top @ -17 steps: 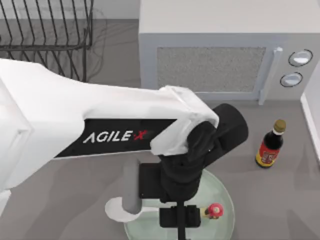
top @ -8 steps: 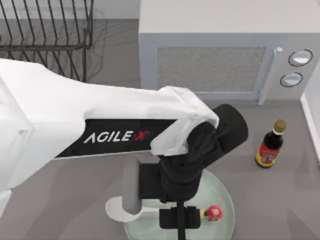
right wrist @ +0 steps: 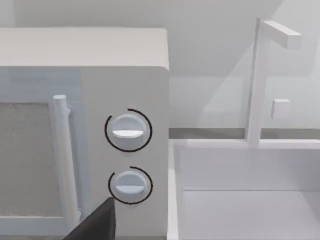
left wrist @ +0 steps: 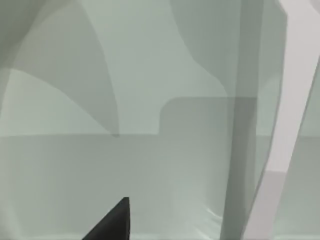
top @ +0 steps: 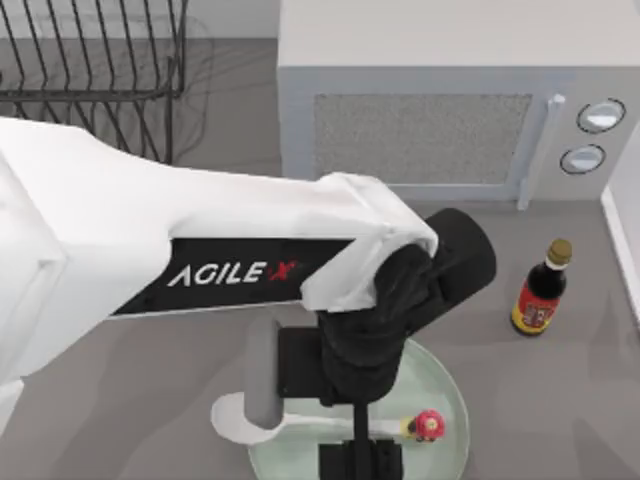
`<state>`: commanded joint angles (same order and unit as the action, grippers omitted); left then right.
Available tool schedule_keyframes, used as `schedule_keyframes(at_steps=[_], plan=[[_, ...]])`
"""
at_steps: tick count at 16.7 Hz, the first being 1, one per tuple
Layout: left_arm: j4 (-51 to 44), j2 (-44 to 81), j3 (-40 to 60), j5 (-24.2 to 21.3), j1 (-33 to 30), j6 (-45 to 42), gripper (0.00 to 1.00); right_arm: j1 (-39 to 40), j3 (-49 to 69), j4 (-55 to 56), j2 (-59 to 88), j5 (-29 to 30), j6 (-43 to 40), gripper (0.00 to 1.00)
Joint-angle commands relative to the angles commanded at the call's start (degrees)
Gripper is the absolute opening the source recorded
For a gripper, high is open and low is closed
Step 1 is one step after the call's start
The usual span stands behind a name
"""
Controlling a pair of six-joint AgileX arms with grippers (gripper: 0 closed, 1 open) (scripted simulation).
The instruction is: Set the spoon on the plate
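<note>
a: what has been changed?
b: the left gripper (top: 361, 462) has been opened; the spoon (top: 300, 428) is left lying across the plate (top: 450, 395), bowl past the rim.
a: jaws?
b: open. the spoon appears released, so the task looks done.

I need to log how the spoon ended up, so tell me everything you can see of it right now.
The spoon is plain white, with an oval bowl and a slim straight handle. It lies roughly level across the near-left part of the pale green glass plate: the bowl hangs out past the plate's left rim, and the handle runs rightward over the glass, its tip close to a small red-capped mushroom figure. The left arm covers part of the bowl and crosses the handle. In the left wrist view the handle shows as a white bar.
</note>
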<state>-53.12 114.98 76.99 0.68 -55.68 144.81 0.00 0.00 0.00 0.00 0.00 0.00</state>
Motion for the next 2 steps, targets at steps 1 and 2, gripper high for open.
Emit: schedule_keyframes(at_steps=[1,2], plan=[[0.0,0.0,0.0,0.0,0.0,0.0,1.00,0.0,0.0,0.0,0.0,0.0,0.0,1.00],[0.0,0.0,0.0,0.0,0.0,0.0,1.00,0.0,0.0,0.0,0.0,0.0,0.0,1.00]])
